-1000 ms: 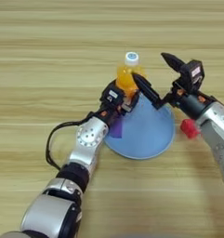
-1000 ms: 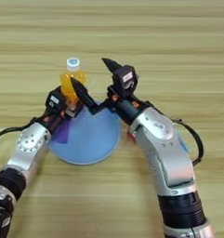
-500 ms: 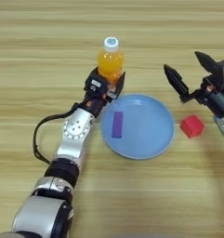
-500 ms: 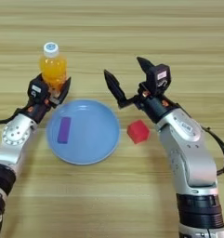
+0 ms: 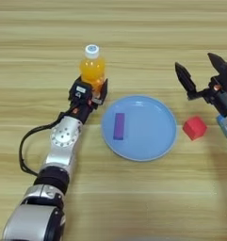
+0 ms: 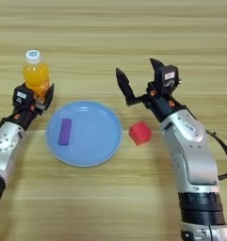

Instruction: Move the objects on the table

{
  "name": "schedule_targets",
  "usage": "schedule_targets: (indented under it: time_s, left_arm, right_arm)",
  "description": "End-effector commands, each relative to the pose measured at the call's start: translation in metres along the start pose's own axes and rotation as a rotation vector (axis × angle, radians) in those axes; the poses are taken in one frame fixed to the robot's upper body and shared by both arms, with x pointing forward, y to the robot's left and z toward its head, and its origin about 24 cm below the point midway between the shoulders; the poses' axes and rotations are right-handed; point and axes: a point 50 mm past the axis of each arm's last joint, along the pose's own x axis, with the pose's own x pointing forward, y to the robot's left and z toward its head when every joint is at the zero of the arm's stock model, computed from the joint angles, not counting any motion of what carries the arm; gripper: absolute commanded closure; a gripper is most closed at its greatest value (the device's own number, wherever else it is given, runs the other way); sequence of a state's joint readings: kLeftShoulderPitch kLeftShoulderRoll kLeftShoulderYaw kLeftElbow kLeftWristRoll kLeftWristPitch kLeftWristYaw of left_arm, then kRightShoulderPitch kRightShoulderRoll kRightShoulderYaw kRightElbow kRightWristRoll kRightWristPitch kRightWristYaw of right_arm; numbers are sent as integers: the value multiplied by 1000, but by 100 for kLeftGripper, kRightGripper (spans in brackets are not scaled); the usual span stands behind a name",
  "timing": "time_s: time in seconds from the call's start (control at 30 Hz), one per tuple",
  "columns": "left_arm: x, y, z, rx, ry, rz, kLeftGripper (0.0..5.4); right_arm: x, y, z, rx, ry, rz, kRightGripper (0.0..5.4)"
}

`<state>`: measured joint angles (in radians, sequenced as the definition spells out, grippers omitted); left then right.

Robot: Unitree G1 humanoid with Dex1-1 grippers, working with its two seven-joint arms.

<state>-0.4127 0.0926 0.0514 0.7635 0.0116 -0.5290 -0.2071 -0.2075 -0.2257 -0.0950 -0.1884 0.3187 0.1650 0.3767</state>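
Left eye view shows one juice bottle upright on the table, gripped low by the left gripper. One purple block lies on the left part of the single blue plate. One red cube sits just right of the plate, below the right gripper, its fingers spread wide, holding nothing.
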Motion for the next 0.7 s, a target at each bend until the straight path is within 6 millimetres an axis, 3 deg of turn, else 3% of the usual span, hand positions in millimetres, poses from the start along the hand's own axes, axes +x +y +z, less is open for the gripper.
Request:
schedule_targets:
  time_s: [0.03,0.7]
  left_arm:
    - [0,7,-4,-3,26,40,202]
    - [-22,-4,-41,-28,195,56,202]
  right_arm:
    - [3,-1,2,-11,-8,-10,0]
    - [2,-1,3,-19,-17,-16,0]
